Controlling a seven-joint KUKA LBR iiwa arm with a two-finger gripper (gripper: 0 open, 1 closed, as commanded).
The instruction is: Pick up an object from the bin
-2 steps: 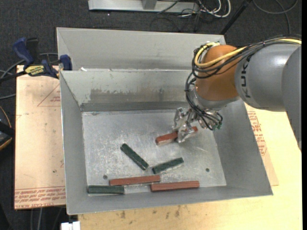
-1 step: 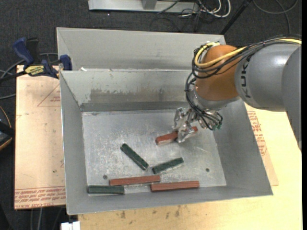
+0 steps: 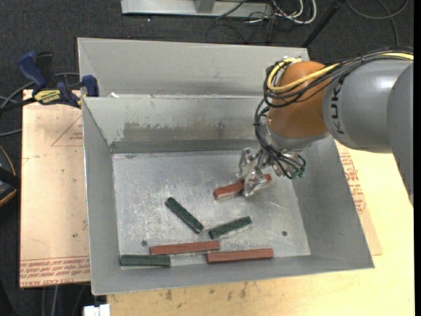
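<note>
My gripper is low in the bin's right middle, fingers down at the right end of a short reddish-brown bar. The bar lies flat on the bin floor, and its right end sits between or just under my fingertips. Whether the fingers grip it I cannot make out. Below it lie a dark green bar and another dark green bar, slanted.
Along the bin's front edge lie a long reddish-brown bar, a second reddish-brown bar and a dark green bar. The arm with its orange cover and cables comes in from the right above the gripper.
</note>
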